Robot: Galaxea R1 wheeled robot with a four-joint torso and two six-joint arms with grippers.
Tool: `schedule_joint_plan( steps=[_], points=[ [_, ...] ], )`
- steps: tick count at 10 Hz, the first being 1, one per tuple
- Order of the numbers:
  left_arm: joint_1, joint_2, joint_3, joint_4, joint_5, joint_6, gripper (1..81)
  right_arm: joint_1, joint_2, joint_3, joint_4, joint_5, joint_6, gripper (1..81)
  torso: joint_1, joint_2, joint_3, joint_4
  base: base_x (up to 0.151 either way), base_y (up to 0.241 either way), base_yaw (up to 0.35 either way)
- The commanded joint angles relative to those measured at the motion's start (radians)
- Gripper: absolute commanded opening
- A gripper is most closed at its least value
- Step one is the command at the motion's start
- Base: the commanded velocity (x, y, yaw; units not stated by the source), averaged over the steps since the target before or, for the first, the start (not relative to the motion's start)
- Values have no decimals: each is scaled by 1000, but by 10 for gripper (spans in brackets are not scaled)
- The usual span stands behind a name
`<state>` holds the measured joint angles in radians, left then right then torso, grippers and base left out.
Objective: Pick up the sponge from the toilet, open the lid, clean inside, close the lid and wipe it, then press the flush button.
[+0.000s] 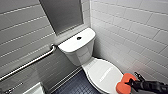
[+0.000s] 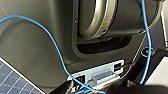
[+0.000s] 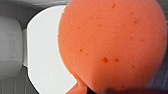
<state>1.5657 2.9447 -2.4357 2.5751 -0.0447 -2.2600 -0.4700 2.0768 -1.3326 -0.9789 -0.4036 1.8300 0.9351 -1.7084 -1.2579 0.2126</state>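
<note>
Orange-red peanut-shaped sponge (image 1: 122,86) | clenched in right gripper (image 1: 131,83) jaws, near front edge of white ceramic toilet (image 1: 82,56) | toilet's white oval lid (image 1: 100,72) shut; dark round flush button (image 1: 79,38) on toilet tank | likely step: open lid; keep the squeeze firm, catch lid's front lip, raise gently.

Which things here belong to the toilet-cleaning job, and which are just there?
Job: sponge, held in the right gripper; toilet, closed; flush button.
Just there: grab bar; wall tiles; floor.
</note>
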Motion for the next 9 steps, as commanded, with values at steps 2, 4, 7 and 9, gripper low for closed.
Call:
schedule_joint_plan(
  steps=[2, 4, 7, 9],
  points=[
    [27, -10, 12, 19, 23, 0, 811, 349, 208, 101, 20, -253, 2, 10, 0, 0, 0, 0, 0, 0, 0],
    [27, -11, 12, 19, 23, 0, 811, 363, 376, -37, 19, -254, -3, 10, 0, 0, 0, 0, 0, 0, 0],
    [27, -8, 7, 17, 26, 0, 811, 337, 567, -295, -64, -189, 3, 10, 0, 0, 0, 0, 0, 0, 0],
    [35, -7, 7, 16, 26, 0, 811, 325, 642, -467, -101, -67, 8, 10, 0, 0, 0, 0, 0, 0, 0]
  ],
)
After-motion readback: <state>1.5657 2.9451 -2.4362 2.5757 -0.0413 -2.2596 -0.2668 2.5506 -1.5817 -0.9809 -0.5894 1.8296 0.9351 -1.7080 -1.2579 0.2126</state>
